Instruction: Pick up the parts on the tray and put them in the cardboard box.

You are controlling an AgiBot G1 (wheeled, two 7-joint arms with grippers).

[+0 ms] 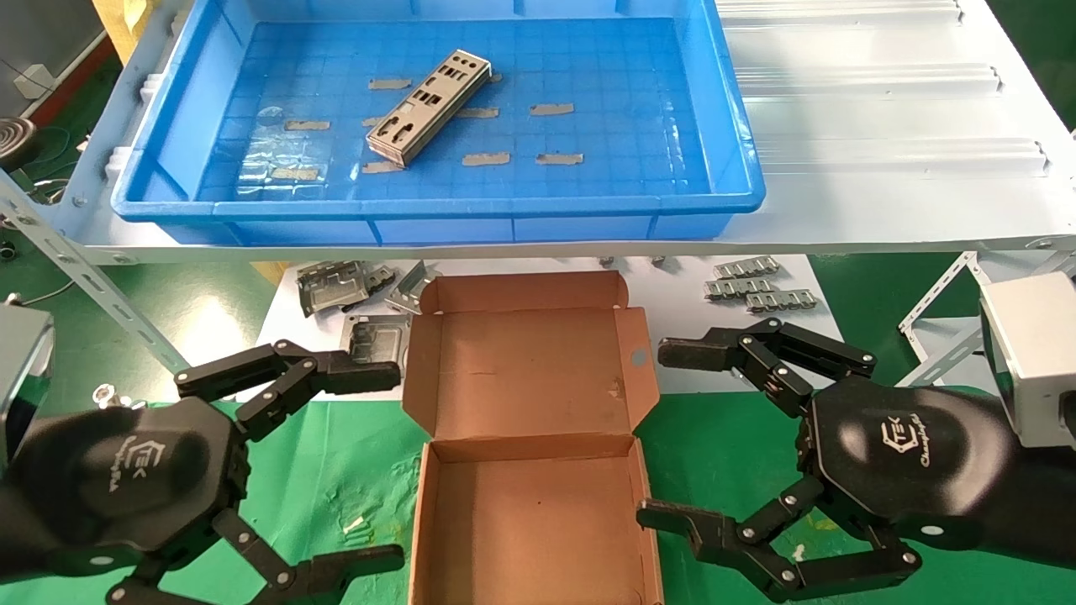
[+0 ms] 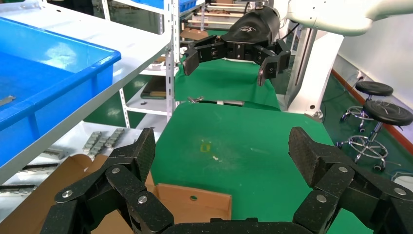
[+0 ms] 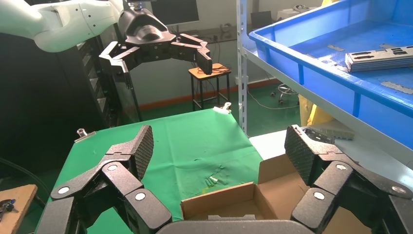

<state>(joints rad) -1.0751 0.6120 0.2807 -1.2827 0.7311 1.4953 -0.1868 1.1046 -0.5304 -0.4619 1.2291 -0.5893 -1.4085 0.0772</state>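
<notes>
The parts (image 1: 429, 107) lie stacked in the blue tray (image 1: 740, 160); the cardboard box (image 1: 530, 437) sits empty between the spread-open left claw (image 1: 395, 462) and right claw (image 1: 660, 433). Thin plates may slip from a shallow pinch.

One stack of plates (image 1: 429, 107) in one blue tray (image 1: 740, 168), one cardboard box (image 1: 530, 437), and two grippers are counted.

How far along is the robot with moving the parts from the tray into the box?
Nothing looks done: the brown cardboard box is empty. Nothing is in hand; the left claw and right claw are open beside it. Left: the silver punched metal plates stacked in the blue plastic tray.
</notes>
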